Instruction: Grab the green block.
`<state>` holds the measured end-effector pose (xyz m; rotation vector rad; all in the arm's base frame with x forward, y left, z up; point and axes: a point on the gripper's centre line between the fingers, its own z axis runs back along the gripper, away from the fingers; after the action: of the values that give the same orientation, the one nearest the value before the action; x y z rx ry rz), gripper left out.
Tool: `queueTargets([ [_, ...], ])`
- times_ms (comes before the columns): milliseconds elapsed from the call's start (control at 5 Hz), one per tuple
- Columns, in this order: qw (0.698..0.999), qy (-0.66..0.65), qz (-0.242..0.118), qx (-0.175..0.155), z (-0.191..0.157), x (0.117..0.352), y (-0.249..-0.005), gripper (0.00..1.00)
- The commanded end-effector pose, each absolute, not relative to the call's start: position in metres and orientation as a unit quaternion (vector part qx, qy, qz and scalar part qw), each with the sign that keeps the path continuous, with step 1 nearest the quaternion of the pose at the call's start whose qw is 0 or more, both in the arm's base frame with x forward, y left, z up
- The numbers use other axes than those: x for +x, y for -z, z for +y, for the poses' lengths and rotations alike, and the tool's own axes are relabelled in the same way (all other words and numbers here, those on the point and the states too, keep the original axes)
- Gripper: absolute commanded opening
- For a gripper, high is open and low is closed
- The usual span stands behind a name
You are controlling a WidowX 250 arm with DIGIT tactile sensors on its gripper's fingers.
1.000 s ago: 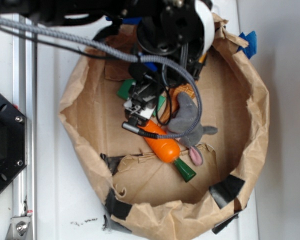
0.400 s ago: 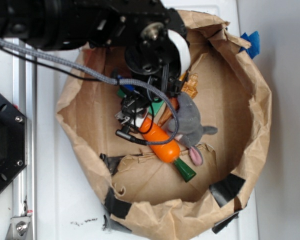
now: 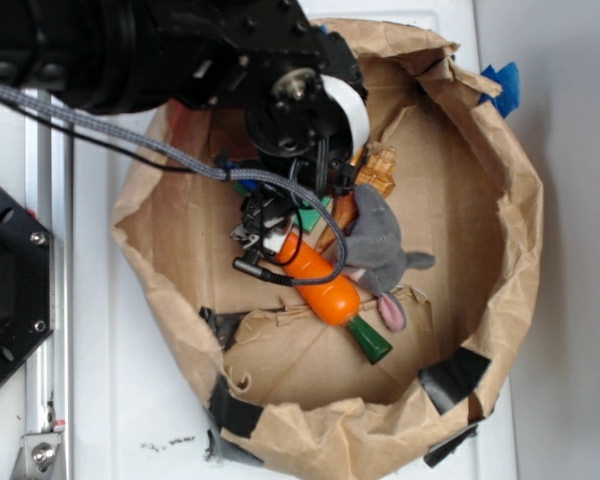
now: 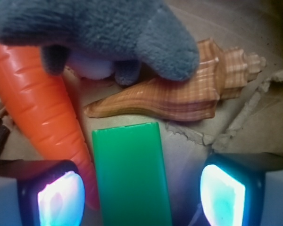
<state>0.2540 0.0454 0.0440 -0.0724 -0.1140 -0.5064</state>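
The green block (image 4: 131, 174) is a smooth flat slab lying on the brown paper floor, running lengthwise between my fingers. In the exterior view only a sliver of it (image 3: 309, 214) shows under the arm. My gripper (image 4: 141, 195) is open and straddles the block. The left pad (image 4: 61, 197) sits beside the orange carrot (image 4: 42, 103), and the right pad (image 4: 222, 194) stands apart from the block's right edge. Neither pad touches the block. From outside, the gripper (image 3: 278, 228) is low inside the paper bag.
The carrot (image 3: 320, 280) lies against the block's left side, with its dark green stem (image 3: 370, 342) pointing away. A grey plush toy (image 4: 99, 33) and a brown shell (image 4: 188, 89) lie just past the block's far end. The crumpled bag wall (image 3: 515, 250) rings everything.
The arm has shifted left and sunk lower into the bag, bringing the open fingers down around the green block. The toys have not moved.
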Motion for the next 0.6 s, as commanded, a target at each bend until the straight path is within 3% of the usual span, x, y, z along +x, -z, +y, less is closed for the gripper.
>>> queueTargets([
  [0,0.963,0.261,-0.067,-0.03,0.0377,0.2578,-0.0493,1.0],
  [400,0.963,0.261,-0.067,-0.03,0.0377,0.2578,-0.0493,1.0],
])
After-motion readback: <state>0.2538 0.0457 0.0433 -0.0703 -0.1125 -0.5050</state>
